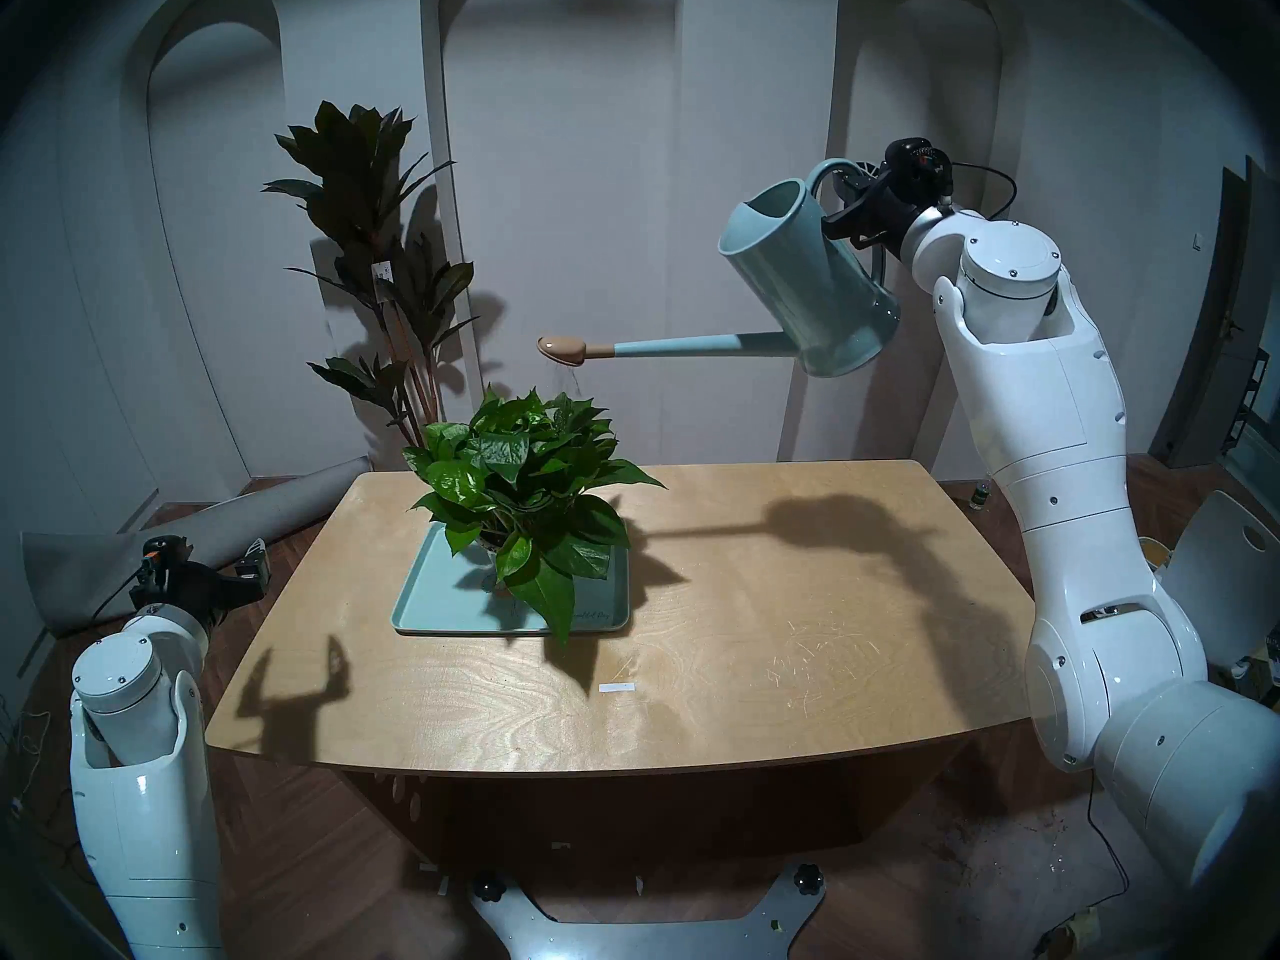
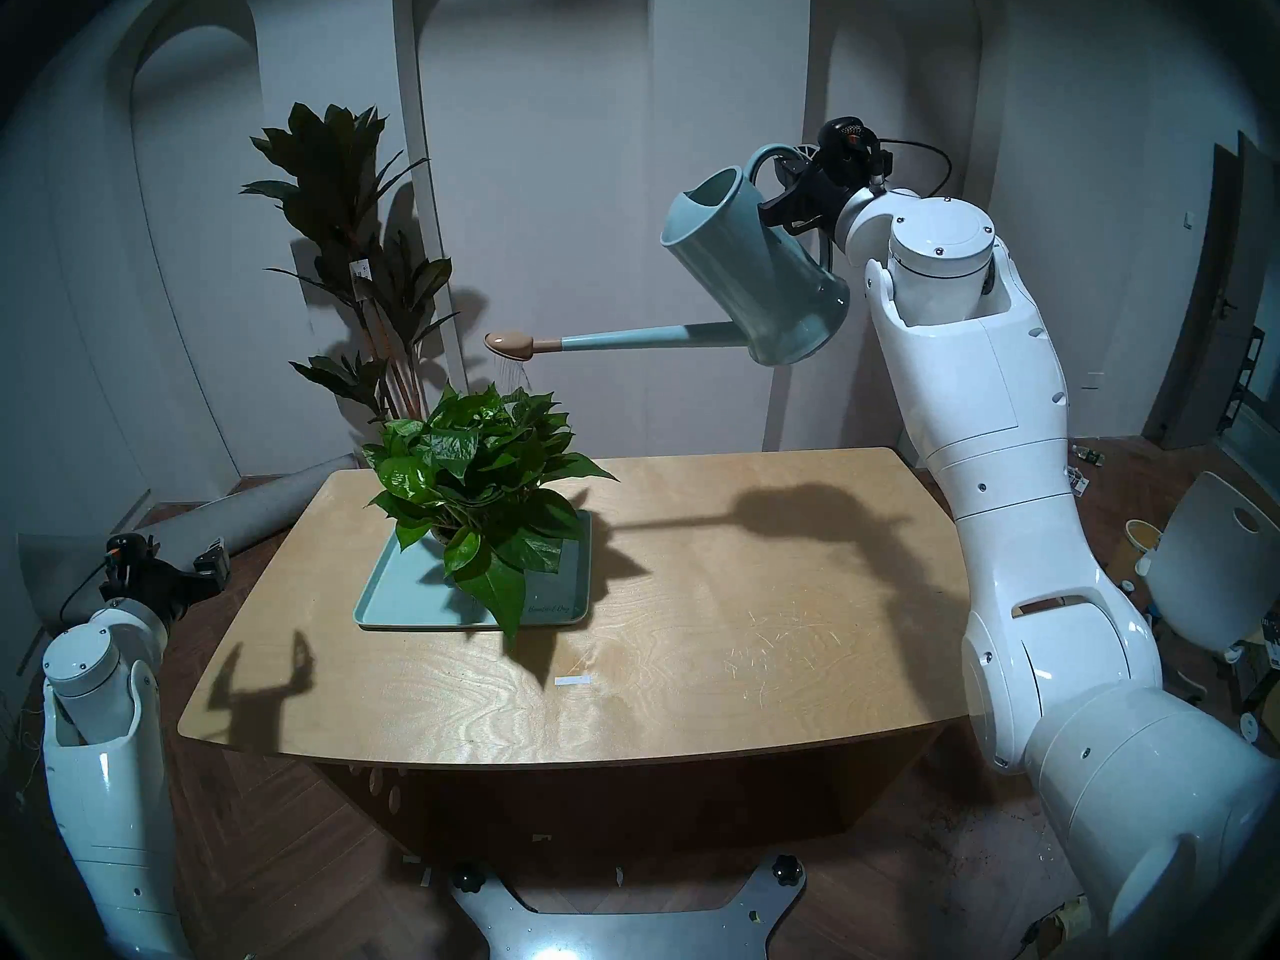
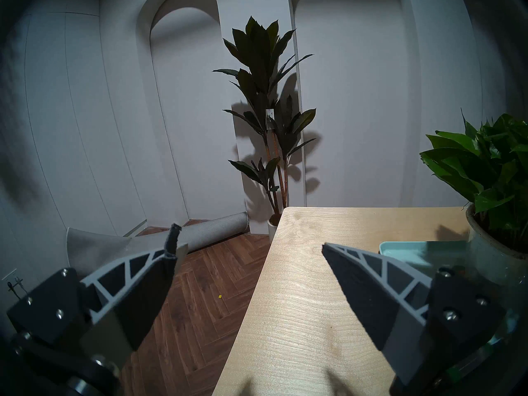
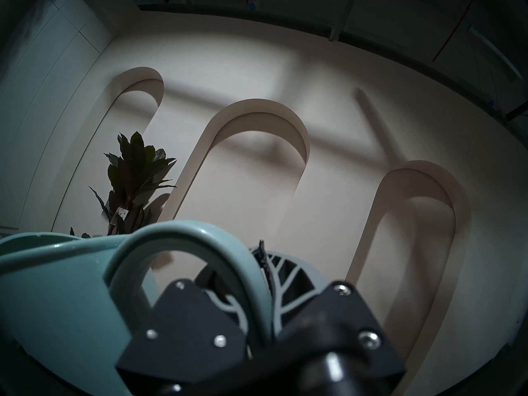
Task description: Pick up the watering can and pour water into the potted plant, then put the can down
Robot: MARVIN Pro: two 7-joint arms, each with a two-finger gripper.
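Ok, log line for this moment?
stage: pouring | right gripper: shut on can handle | can: tilted, rose over plant, water falling | left gripper: open, idle

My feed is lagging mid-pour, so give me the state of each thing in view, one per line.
watering can: lifted, tipped, held by its handle; water falling from the rose head.
potted plant: upright on the tray, under the falling water.
right tool: shut on the can's handle.
left tool: open, empty, at the table's left edge.
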